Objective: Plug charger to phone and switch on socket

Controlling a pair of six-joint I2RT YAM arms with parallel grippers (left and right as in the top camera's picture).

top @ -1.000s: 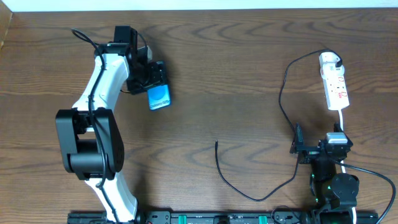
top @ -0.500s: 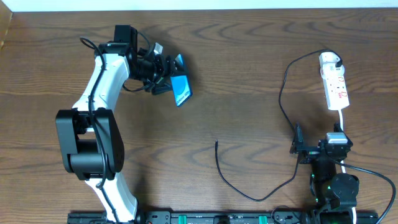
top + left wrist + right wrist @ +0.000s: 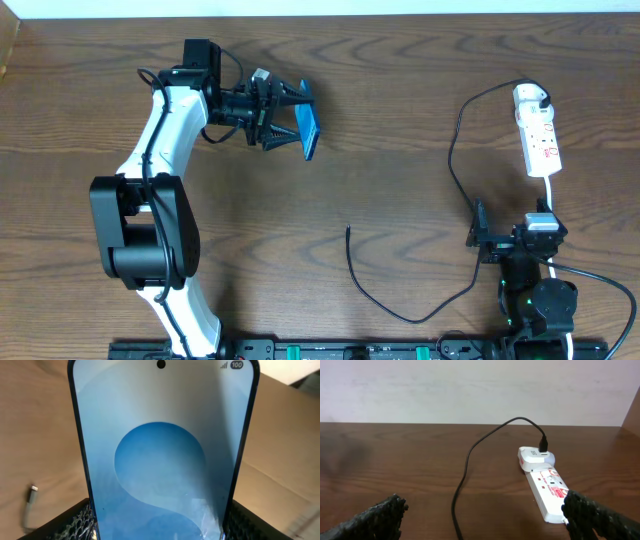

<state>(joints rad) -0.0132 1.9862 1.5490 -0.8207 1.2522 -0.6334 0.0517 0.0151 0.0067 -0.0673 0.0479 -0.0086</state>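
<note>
My left gripper (image 3: 292,120) is shut on the phone (image 3: 309,130) and holds it on edge above the table, back left of centre. In the left wrist view the phone's blue screen (image 3: 160,455) fills the frame between the fingers. The charger's black cable (image 3: 452,150) runs from the white adapter (image 3: 530,97) on the socket (image 3: 540,140) at the right, loops down, and ends in a free plug (image 3: 348,232) near the table's middle; the plug also shows in the left wrist view (image 3: 32,491). My right gripper (image 3: 480,515) is open and empty, near the front right, facing the socket (image 3: 550,492).
The socket's white cord (image 3: 551,190) runs toward the right arm's base (image 3: 535,290). A pale brown surface shows behind the phone in the left wrist view. The table's back edge meets a pale wall (image 3: 470,390).
My left gripper has swung right with the phone, lifting it off the table and turning it from flat to on edge. The right arm has not moved.
</note>
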